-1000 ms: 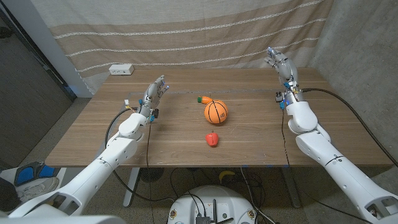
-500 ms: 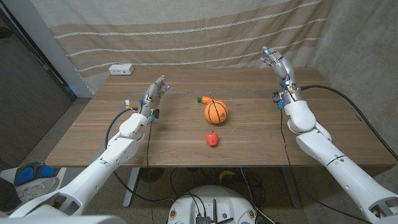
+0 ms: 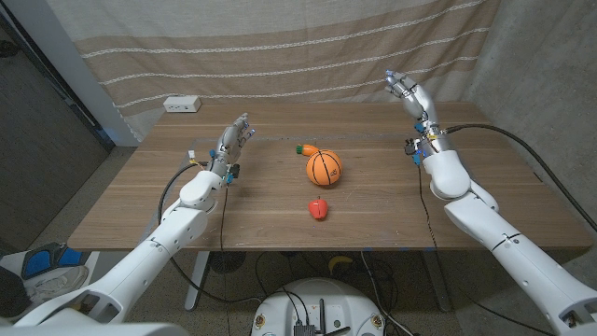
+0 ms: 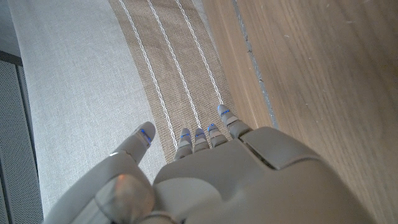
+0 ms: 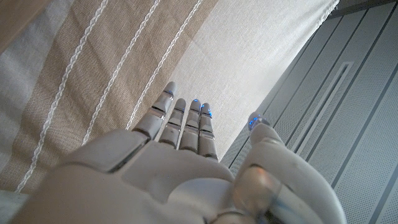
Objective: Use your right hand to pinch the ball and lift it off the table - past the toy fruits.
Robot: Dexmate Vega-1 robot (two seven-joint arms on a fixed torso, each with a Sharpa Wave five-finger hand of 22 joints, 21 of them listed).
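While the head view shows your right hand (image 3: pixel 410 93) raised and empty, well apart from the ball (image 3: pixel 324 168) between carrot (image 3: pixel 303 147) and red fruit (image 3: pixel 319 209), both wrist views show spread fingers (image 5: pixel 186 121), so descend from above, clearing both fruits.

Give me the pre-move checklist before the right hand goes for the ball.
1. Right hand holds nothing, fingers apart: ok.
2. Right hand near the ball: not ok, it is raised at the table's far right.
3. Ball resting free on the table: ok.
4. Toy fruits apart from the ball: toy carrot looks to touch it; red toy fruit apart.
5. Left hand away from the ball: ok.
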